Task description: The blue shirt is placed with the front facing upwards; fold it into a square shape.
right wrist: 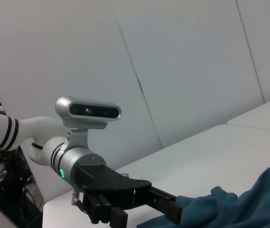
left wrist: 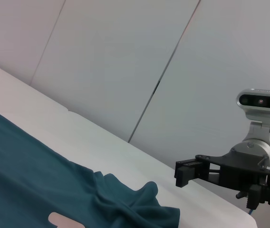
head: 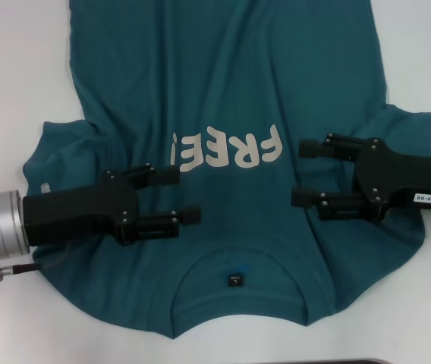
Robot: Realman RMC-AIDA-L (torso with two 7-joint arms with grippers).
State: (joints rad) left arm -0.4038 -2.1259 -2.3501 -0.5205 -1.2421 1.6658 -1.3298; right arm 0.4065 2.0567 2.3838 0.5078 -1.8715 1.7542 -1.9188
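Hovering over blue shirt (head: 223, 91), left gripper (head: 179, 196), right gripper (head: 304, 172), fingers apart.

The blue shirt (head: 223, 98) runs off the top of the head frame, so I can't see its hem. My left gripper (head: 177, 196) and right gripper (head: 303, 173) cover parts of its chest. The collar label (head: 234, 280) is too small to read.

The worktop (head: 18, 91) before me was plain white, with seam lines running up the wall behind it in my left wrist view. Directly on it lay the blue shirt (head: 223, 98), spread front up, its "FREE" lettering (head: 227, 150) on the chest and its collar (head: 234, 284) nearest me. Both sleeves lay bunched and wrinkled against the white surface.
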